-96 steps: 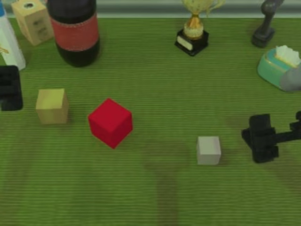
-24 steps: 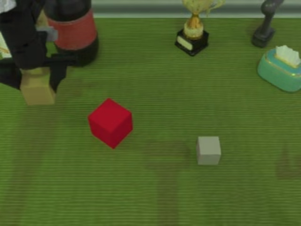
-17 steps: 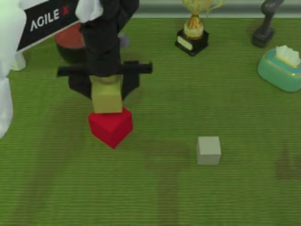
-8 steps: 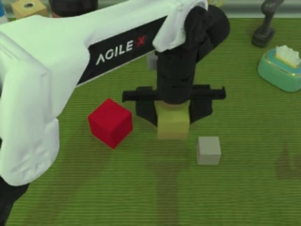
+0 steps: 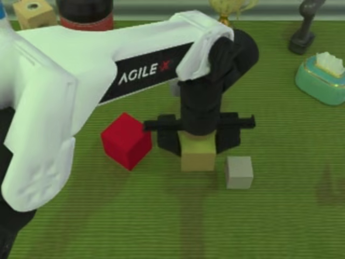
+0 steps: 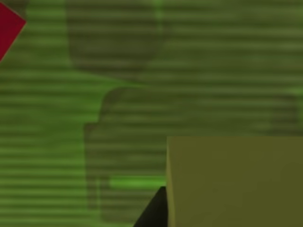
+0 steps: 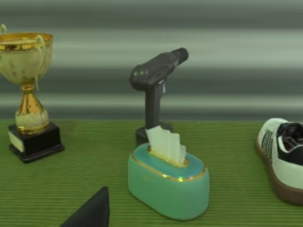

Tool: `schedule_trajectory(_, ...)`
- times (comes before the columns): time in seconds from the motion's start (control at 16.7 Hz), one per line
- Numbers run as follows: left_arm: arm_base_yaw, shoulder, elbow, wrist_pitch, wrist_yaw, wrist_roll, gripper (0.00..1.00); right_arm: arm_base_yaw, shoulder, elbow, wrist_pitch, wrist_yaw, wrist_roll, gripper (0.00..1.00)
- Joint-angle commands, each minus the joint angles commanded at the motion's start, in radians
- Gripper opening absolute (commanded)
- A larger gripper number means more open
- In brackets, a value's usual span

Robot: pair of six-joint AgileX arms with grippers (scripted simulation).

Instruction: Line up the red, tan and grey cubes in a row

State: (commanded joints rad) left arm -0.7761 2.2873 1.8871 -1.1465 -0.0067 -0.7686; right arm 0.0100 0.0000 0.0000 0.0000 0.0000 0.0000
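My left arm reaches across the mat, and its gripper (image 5: 198, 141) is shut on the tan cube (image 5: 198, 159). The cube hangs low between the red cube (image 5: 125, 140) on its left and the grey cube (image 5: 239, 172) on its right. I cannot tell whether it touches the mat. In the left wrist view the tan cube (image 6: 234, 182) fills the near corner beside one dark finger (image 6: 154, 213), and a corner of the red cube (image 6: 8, 28) shows at the edge. My right arm is out of the top view. Only one dark fingertip (image 7: 94, 210) shows in its wrist view.
Along the back stand a tan box with a hole (image 5: 32, 12), a dark bottle (image 5: 86, 9), a gold trophy (image 5: 229, 6) and a grey drill (image 5: 302, 32). A green tissue box (image 5: 322, 78) sits at the right. A white shoe (image 7: 284, 156) lies to the right of it.
My left gripper picked up the tan cube at the far left, carried it right past the red cube, and has now brought it lower, between the red and grey cubes.
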Motion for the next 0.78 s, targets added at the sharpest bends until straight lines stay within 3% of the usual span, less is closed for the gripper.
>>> schedule_trajectory(0.42, -0.005, 0.017, -0.08, 0.088, 0.0, 0.001, 0.0, 0.0, 0.0, 0.0, 0.0, 0.0, 0.0, 1.0)
schedule_trajectory(0.78, -0.005, 0.017, -0.08, 0.088, 0.0, 0.001, 0.45, 0.0, 0.0, 0.0, 0.0, 0.0, 0.0, 1.0)
